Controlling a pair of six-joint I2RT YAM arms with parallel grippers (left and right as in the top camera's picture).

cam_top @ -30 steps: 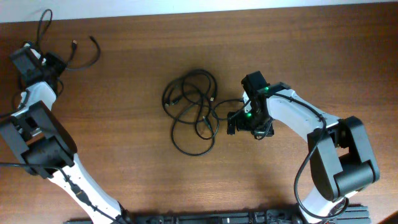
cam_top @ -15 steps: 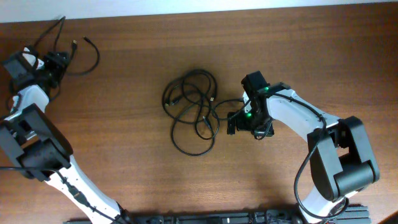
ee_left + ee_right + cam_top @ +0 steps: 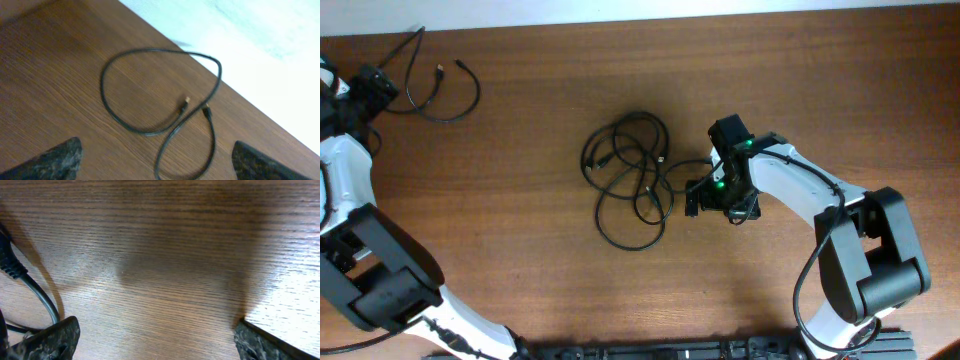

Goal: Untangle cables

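A black tangle of cables (image 3: 628, 180) lies mid-table. One separate black cable (image 3: 442, 88) lies loose at the far left corner; in the left wrist view it is a loop (image 3: 131, 90) with both plugs showing. My left gripper (image 3: 375, 84) (image 3: 157, 165) stands open just left of it, well above the wood, with a strand running between its fingers untouched. My right gripper (image 3: 701, 196) (image 3: 157, 340) is open at the tangle's right edge, with bare wood between its fingers and a black cable end (image 3: 27, 285) beside its left finger.
The wooden table's far edge (image 3: 620, 22) meets a white wall just behind the loose cable. The arm bases stand along the near edge (image 3: 640, 352).
My left gripper has opened, let go of the separate cable and drawn back to the left; the cable now lies on the table. The right arm and the tangle have not moved.
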